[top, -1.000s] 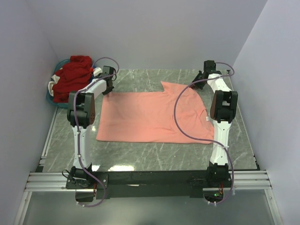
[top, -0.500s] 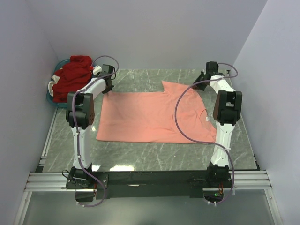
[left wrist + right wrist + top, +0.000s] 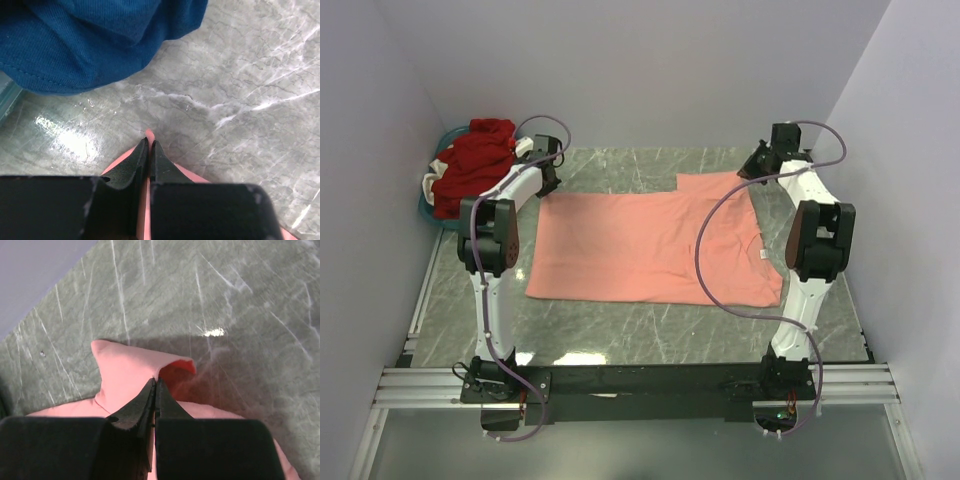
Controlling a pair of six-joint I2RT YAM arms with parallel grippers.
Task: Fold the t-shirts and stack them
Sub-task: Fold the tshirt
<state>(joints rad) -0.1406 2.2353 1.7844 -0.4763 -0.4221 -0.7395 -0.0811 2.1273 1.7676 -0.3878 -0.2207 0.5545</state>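
Note:
A salmon-pink t-shirt (image 3: pixel 640 245) lies spread flat across the middle of the marble table. My left gripper (image 3: pixel 548 182) is shut on its far left corner (image 3: pixel 148 134), which pokes out between the black fingertips. My right gripper (image 3: pixel 760 170) is shut on the far right sleeve (image 3: pixel 135 367), lifting a fold of cloth off the table. A dark red t-shirt (image 3: pixel 475 160) is heaped in the basket at the far left. In the left wrist view a blue t-shirt (image 3: pixel 95 40) hangs just ahead of my left gripper (image 3: pixel 149 142).
The round teal basket (image 3: pixel 432 212) stands in the far left corner against the wall. White walls close in the table on the left, back and right. A purple cable loops from each arm.
My right gripper has closed on the sleeve and pulled it to the right and back, stretching the shirt wider. The left gripper has stayed on its corner.

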